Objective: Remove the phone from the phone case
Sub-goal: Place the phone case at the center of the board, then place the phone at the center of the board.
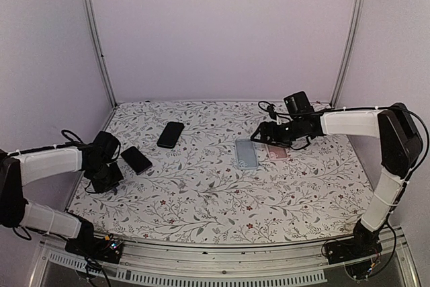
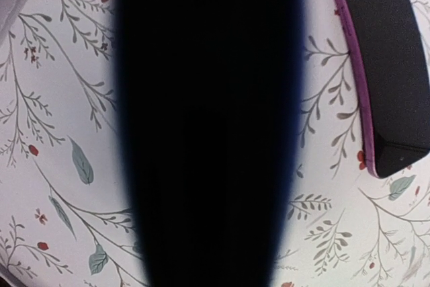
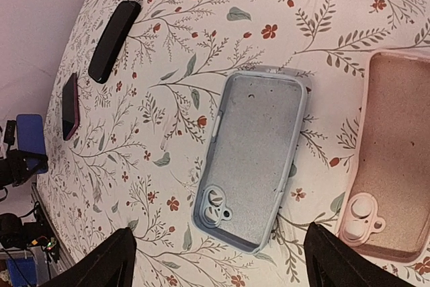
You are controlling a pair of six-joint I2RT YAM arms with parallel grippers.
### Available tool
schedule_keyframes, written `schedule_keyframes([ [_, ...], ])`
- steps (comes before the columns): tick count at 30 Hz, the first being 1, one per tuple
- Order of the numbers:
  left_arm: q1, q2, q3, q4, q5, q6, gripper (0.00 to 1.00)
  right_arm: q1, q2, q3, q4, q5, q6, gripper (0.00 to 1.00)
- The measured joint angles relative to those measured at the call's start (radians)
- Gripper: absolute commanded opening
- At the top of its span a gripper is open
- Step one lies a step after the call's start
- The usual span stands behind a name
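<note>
A dark phone in a magenta case (image 1: 136, 159) lies at the left of the floral table; it also shows in the left wrist view (image 2: 383, 65) and the right wrist view (image 3: 69, 105). My left gripper (image 1: 105, 178) points down at the table just left of it, apart from it. Its fingers are shut on a dark, blue-edged phone, which shows as one dark mass (image 2: 208, 126). My right gripper (image 1: 259, 136) hovers over an empty blue case (image 3: 252, 159), jaws wide open (image 3: 218, 233) and empty. The blue case also shows in the top view (image 1: 246, 153).
A bare black phone (image 1: 170, 134) lies at the back left of centre and shows in the right wrist view (image 3: 114, 38). An empty pink case (image 1: 277, 152) lies right of the blue one (image 3: 393, 159). Metal frame posts stand at the back corners.
</note>
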Motion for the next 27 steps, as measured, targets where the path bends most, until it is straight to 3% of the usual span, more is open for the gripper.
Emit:
schedule_keyframes([
  [27,0.009,0.143,0.029,-0.041,0.01,-0.015,0.15,0.01,-0.001,0.015,0.12,-0.069,-0.027,0.93],
])
